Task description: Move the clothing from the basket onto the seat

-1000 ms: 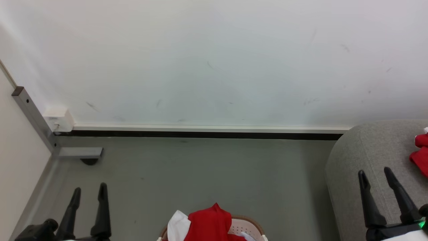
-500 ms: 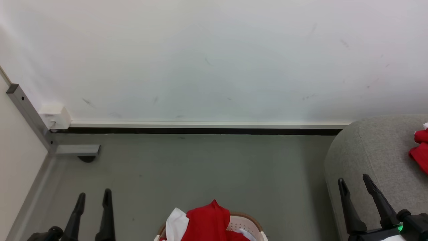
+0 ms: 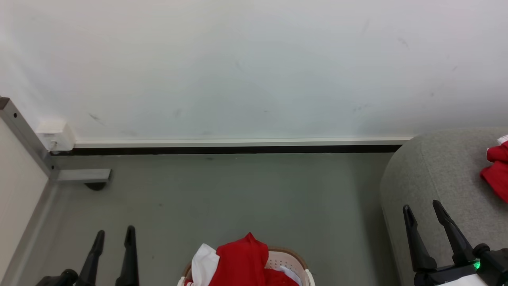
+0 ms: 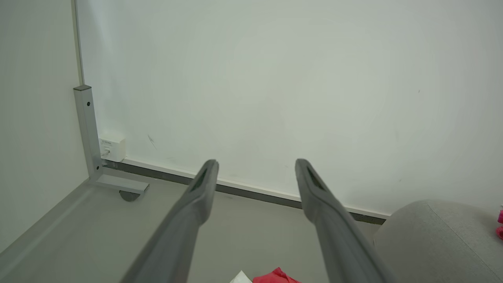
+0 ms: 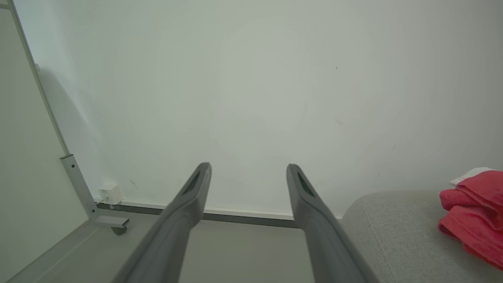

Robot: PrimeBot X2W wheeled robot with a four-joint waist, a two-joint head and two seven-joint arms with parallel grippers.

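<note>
While the left gripper point(image 3: 114, 232) and the right gripper point(image 3: 421, 206) both stand with jaws spread wide and holding nothing, the clothing point(image 3: 240, 262) lies heaped in the basket point(image 3: 293, 257), between the two pairs of jaws and well apart from each. A second red garment point(image 3: 494, 180) rests on the seat point(image 3: 432, 171), to the right of the right jaws, near but not touching them.
</note>
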